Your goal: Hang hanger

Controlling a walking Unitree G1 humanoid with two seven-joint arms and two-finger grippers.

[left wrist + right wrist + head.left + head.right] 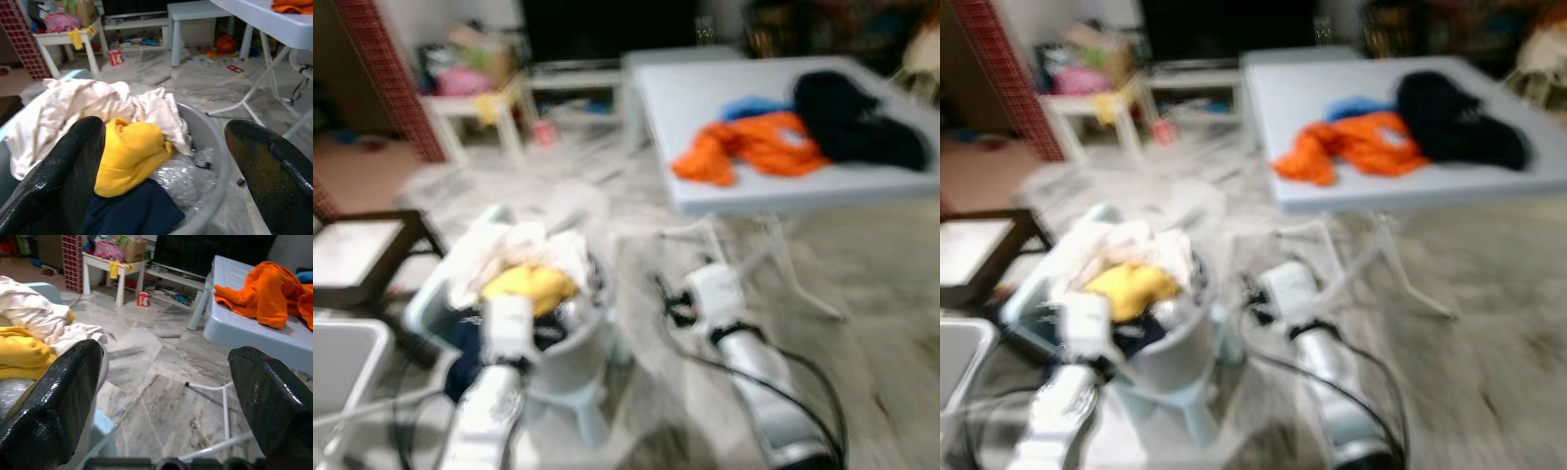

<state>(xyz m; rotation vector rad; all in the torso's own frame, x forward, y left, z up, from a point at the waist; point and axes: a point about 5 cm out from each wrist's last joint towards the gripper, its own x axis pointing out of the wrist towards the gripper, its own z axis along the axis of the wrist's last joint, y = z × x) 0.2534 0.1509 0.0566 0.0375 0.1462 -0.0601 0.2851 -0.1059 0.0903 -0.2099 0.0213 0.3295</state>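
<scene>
Plastic or wire, the hanger's make cannot be told, and the hanger itself cannot be picked out among the laundry. Its position, and the direction of its long axis, therefore cannot be stated. As a judgement only, it may lie buried in the tub or under the clothes on the table.

The nearest candidate location is the round grey plastic laundry tub [215,147]. It contains:
- a crumpled white cloth [73,105], draped over the far rim;
- a yellow garment [129,152], lying in the middle against the white cloth;
- a dark blue garment [137,210], on the near side;
- a clear sheet of bubble wrap [186,176], beside the yellow garment.

The left gripper [166,161] hangs directly above this tub. Its two black fingers [63,171] are spread wide and hold nothing. The yellow garment sits between them in its wrist view.

The right gripper [161,396] is just beside the tub, on the table side, over the grey marble floor [881,323]. Its fingers are also spread wide and empty.

Ahead and to the right, well apart from both grippers, stands the pale blue folding table [705,98]. On it lie an orange garment [754,147], a bright blue garment [754,106] behind it, and a black garment [857,122] touching the orange one.

Judgement: if the hanger is in the tub, the left arm is the nearer; if it is on the table, the right arm is the nearer. The head views are blurred, so fine detail is unreliable.
</scene>
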